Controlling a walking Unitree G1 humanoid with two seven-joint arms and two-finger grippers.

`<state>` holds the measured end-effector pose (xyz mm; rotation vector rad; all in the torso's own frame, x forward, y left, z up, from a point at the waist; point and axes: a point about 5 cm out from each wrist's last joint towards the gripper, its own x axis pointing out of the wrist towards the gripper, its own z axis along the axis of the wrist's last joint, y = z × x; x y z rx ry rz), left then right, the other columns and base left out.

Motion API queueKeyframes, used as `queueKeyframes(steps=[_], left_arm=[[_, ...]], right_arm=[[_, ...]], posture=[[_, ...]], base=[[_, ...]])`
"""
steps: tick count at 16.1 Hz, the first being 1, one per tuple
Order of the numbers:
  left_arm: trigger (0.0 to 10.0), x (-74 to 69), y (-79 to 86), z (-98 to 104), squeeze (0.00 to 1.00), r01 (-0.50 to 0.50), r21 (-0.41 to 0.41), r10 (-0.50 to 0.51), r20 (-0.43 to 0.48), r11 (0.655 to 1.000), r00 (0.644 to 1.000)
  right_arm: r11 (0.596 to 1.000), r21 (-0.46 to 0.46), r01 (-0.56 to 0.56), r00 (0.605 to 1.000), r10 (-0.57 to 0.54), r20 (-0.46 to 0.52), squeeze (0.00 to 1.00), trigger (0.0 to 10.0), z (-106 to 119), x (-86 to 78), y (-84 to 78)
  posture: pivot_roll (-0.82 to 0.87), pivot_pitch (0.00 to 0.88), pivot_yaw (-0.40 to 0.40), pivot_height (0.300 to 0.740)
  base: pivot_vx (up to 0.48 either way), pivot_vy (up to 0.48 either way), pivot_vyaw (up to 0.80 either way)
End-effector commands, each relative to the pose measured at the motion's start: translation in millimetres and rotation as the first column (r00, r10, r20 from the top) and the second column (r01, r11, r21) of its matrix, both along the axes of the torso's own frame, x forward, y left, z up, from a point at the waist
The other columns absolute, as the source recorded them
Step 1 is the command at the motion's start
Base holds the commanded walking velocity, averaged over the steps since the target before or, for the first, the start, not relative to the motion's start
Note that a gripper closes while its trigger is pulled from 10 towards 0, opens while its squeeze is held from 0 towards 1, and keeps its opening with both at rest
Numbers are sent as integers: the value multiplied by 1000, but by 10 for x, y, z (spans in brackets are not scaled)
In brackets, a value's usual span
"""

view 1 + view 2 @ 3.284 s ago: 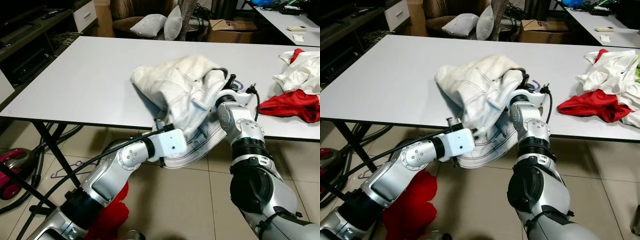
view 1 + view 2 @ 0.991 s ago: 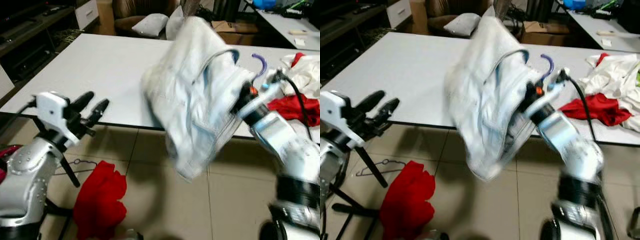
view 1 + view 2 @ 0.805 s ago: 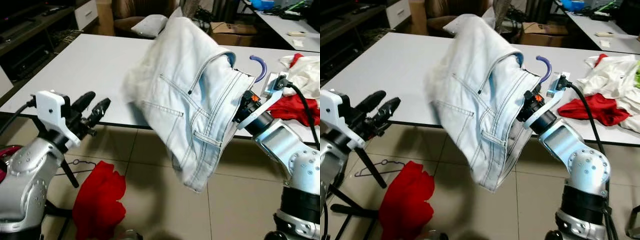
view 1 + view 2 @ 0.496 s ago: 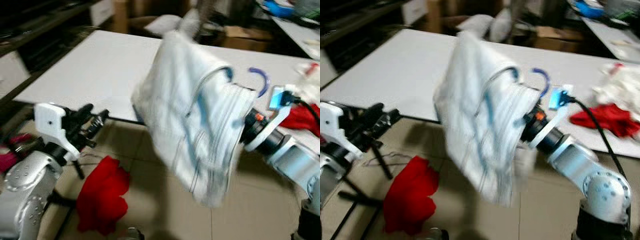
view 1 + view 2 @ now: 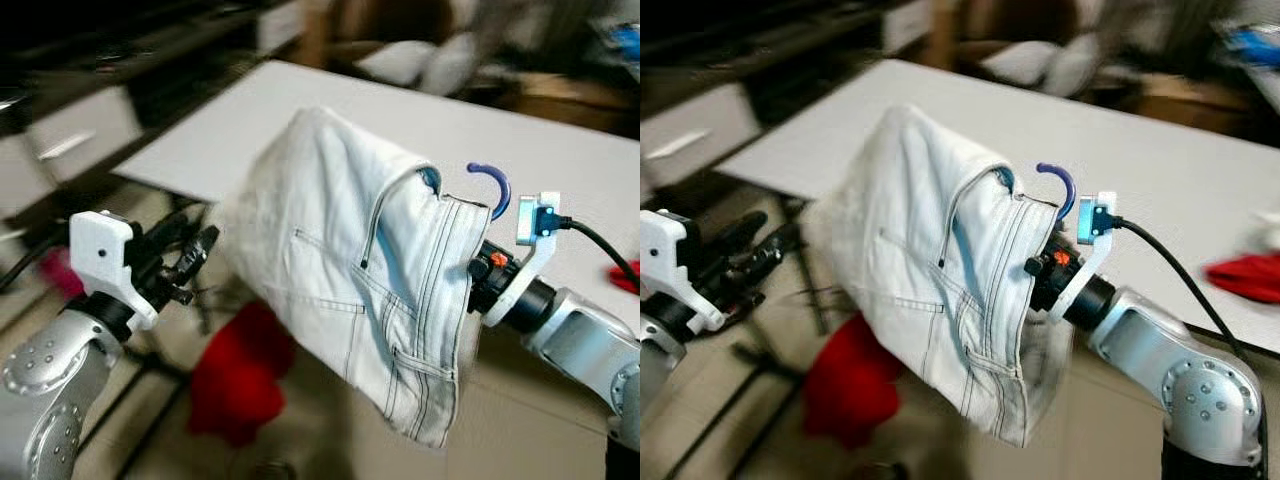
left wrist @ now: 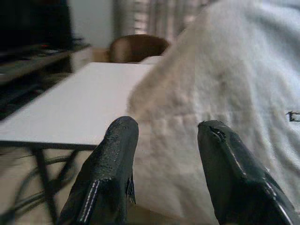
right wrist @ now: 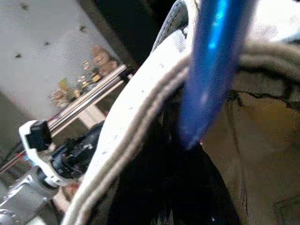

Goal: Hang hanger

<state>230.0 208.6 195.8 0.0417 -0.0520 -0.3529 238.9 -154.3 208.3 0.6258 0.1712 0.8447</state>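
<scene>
The blue hanger [image 5: 492,186] is up in the air at the right of the scene, its hook curling above the waistband of the pale denim jeans [image 5: 365,280] draped over it. The jeans hang clear of the white table [image 5: 380,130], their lower hem dangling over the floor on the near side of the table's front edge. The right gripper [image 5: 1045,275] is tucked in behind the waistband, and whether its fingers are closed on the hanger cannot be told; in the right wrist view the blue shaft [image 7: 211,61] runs straight along the camera's line beside the thick waistband seam.

The left gripper [image 5: 188,255] is raised at the left, just beside the hanging fabric, its two fingers [image 6: 112,164] apart with nothing between them. On the floor below lies a red garment [image 5: 240,375], and a second red cloth [image 5: 1245,275] lies on the table far to the right. The tabletop behind the jeans is bare out to its far edge, where pillows [image 5: 420,60] sit blurred.
</scene>
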Motion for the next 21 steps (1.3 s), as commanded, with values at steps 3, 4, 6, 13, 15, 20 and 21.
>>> queueKeyframes(steps=[3, 4, 6, 13, 15, 20, 21], left_arm=[[10000, -1, 43, 79, 0, -27, 2, 27, 42, 1000, 999], [10000, -4, 40, 84, 0, -28, -1, 28, 45, 1000, 999], [10000, -14, 8, 37, 0, -17, 5, 16, 21, 1000, 1000], [10000, 43, -139, -162, 0, -4, 58, 7, -50, 998, 999], [10000, 63, -115, -140, 0, -32, 77, 33, -15, 996, 999], [10000, 108, -144, -120, 0, -6, 114, 4, 19, 994, 1000], [10000, 114, -154, -121, 0, 3, 120, -5, 21, 993, 1000]], right_arm=[[1000, 9, 1, 999, -2, 52, 0, 10000, 45, 10, -25], [1000, 11, 3, 999, -4, 51, 0, 10000, 34, 18, -33], [1000, 6, 5, 999, -5, 53, 0, 10000, 6, 42, -43], [995, -91, 35, 999, -34, 12, 0, 10000, -220, 101, -43], [985, -122, 122, 992, -117, 47, 0, 10000, -242, 168, -76], [967, -229, 113, 988, -84, 133, 0, 10000, -305, 199, -66], [964, -247, 101, 987, -66, 147, 0, 10000, -316, 198, -62]], posture=[[104, 7, -36, 740], [106, 6, -39, 740], [114, 4, -39, 740], [120, 0, -46, 740], [121, 0, -48, 740], [118, 0, -33, 740], [118, 0, -32, 740]], base=[[0, 0, 769], [0, 0, 769], [0, 0, 766], [0, 0, 763], [0, 0, 763], [0, 0, 763], [0, 0, 763]])
